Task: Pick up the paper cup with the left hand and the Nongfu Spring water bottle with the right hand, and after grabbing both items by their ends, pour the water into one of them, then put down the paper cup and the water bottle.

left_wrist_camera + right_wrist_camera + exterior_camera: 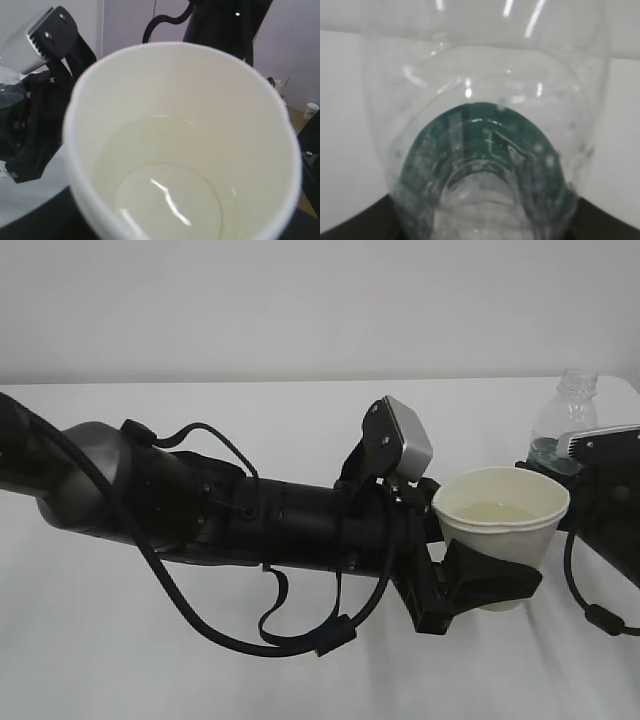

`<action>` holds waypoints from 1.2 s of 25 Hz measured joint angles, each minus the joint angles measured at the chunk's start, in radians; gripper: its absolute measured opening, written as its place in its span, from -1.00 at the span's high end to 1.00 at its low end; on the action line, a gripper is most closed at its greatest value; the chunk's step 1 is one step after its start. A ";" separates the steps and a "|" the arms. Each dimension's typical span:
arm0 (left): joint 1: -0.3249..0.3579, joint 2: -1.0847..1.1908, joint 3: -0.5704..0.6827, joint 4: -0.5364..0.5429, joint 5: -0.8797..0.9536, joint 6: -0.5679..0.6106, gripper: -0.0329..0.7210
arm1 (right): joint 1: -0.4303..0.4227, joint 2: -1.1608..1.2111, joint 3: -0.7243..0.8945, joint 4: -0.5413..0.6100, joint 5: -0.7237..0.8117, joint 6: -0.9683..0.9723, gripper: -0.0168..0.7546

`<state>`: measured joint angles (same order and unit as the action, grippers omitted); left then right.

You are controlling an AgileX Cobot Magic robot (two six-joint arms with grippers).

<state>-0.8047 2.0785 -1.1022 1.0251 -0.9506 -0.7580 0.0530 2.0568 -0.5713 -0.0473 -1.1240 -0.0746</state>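
The white paper cup (pixel 507 528) hangs above the table, upright, with my left gripper (pixel 488 582) shut around its lower half. A pale pool of water (pixel 170 200) lies in the cup (pixel 165 100), which fills the left wrist view and hides the fingers. Just behind and right of the cup stands the capless Nongfu Spring water bottle (pixel 566 412), upright. My right gripper (pixel 562 466) is shut on it at the green label band. In the right wrist view the bottle (pixel 485 100) and its green label (pixel 420 160) fill the frame. The bottle's base is hidden.
The white table (pixel 300 410) runs to a pale wall behind. My long black left arm (pixel 250 510) with looping cables lies across the middle. The right arm's black body (pixel 610 510) takes up the right edge, close to the cup.
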 joint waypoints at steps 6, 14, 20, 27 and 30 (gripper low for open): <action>0.000 0.000 0.000 0.000 0.000 0.000 -0.34 | 0.000 0.043 -0.036 0.000 -0.002 -0.002 -0.04; 0.000 0.000 0.000 0.000 0.000 0.000 -0.34 | 0.000 0.068 -0.039 0.006 -0.002 -0.026 -0.04; 0.000 0.000 0.000 0.000 0.000 0.000 -0.34 | 0.000 0.070 -0.042 0.010 -0.002 -0.028 -0.26; 0.000 0.000 0.000 0.000 0.000 0.000 -0.34 | 0.000 0.070 -0.042 0.010 -0.011 -0.028 -0.49; 0.000 0.000 0.000 0.000 0.000 0.000 -0.34 | 0.000 0.066 -0.022 0.010 -0.016 -0.028 -0.53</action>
<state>-0.8047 2.0785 -1.1022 1.0251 -0.9506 -0.7580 0.0530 2.1229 -0.5937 -0.0377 -1.1399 -0.1022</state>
